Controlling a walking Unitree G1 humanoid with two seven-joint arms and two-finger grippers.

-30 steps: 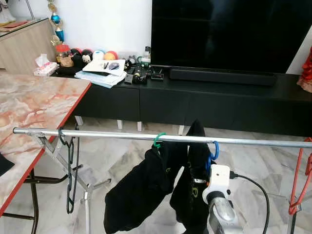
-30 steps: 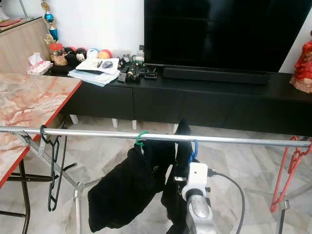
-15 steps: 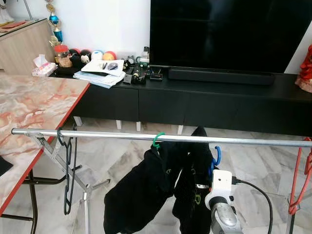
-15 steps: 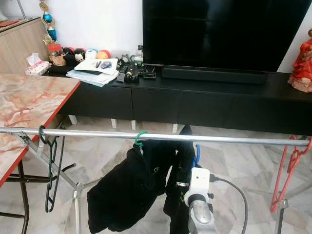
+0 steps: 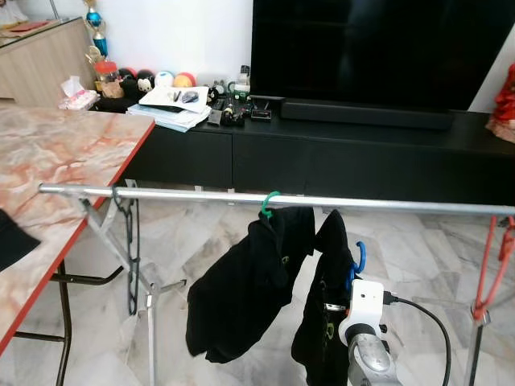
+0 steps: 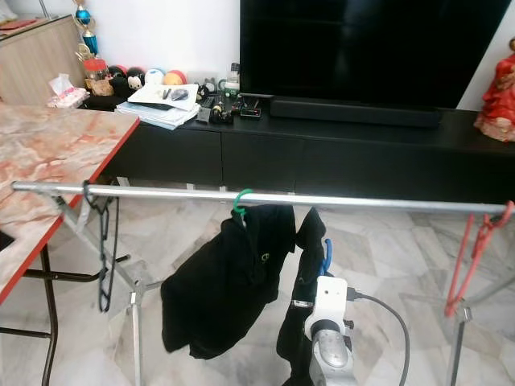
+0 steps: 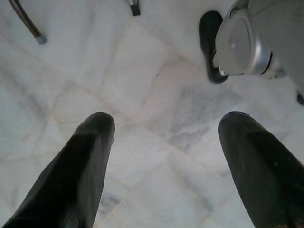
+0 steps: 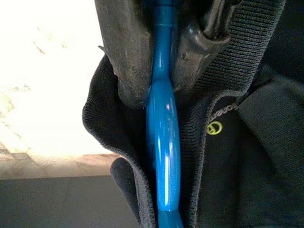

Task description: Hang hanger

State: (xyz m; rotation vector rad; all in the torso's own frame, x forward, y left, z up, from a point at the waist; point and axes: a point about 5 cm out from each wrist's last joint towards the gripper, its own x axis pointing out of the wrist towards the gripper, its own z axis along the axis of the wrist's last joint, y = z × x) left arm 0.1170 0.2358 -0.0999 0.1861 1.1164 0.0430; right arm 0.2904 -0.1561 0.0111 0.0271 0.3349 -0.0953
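Observation:
A blue hanger (image 8: pixel 162 142) carrying a black garment (image 5: pixel 326 322) is clamped at its neck by my right gripper (image 8: pixel 161 92), which is shut on it. Its blue hook (image 5: pixel 358 256) hangs a little below the silver rail (image 5: pixel 201 195) and does not touch it. On the rail to the left, a green hanger hook (image 5: pixel 269 202) holds a second black garment (image 5: pixel 249 289). My right wrist (image 5: pixel 366 305) sits just under the blue hook. My left gripper (image 7: pixel 166 156) hangs open over the marble floor.
A black hanger (image 5: pixel 129 241) hangs at the rail's left end and a red hanger (image 5: pixel 491 273) at its right end. A marble table with a red edge (image 5: pixel 64 161) stands at left. The black TV cabinet (image 5: pixel 362 153) runs behind the rack.
The camera has shifted. Relative to the rail, the blue hook has dropped from rail height to below it, still in my right gripper.

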